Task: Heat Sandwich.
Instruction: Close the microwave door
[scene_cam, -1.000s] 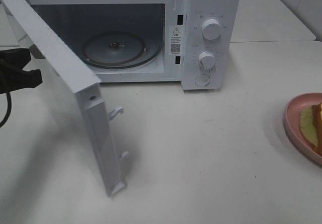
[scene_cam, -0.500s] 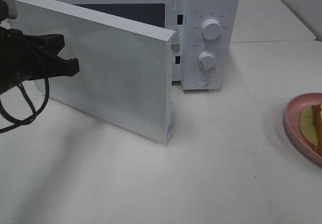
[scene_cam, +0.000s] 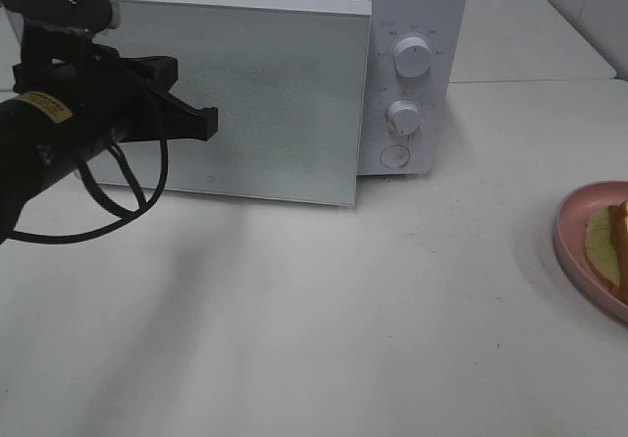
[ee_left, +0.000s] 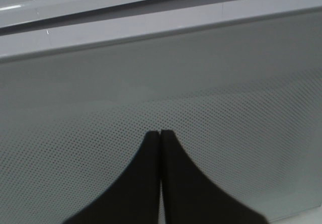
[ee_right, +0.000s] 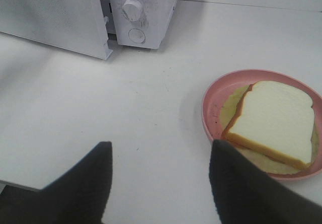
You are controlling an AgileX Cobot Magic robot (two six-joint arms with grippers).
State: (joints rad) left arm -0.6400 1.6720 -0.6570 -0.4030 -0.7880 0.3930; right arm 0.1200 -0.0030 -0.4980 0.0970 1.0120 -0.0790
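1. Sandwich point(ee_right: 274, 121) is sitting on the pink plate point(ee_right: 214, 100) at the right side of the worktop point(scene_cam: 392, 309), well apart from the microwave point(scene_cam: 412, 74), not yet heated and outside the oven.
2. Left gripper point(ee_left: 160, 133), its jaws pressed fully together and holding nothing, is pushing its tip flat against the perforated face of the microwave door point(scene_cam: 285, 93), apparently using the closed fingers as a blunt pusher.
3. Right gripper point(ee_right: 160, 153) is hovering above the worktop near the plate with its jaws standing wide and empty, seemingly waiting by the sandwich.
4. Compared with 1 second earlier, the door is now nearly shut: then it was swung wide, showing the glass turntable, and half a second ago it was partway across. The left arm is reaching further into view, while the plate and sandwich are lying where they were.
5. Closing the door with the sandwich outside suggests the heating step is not being served yet.
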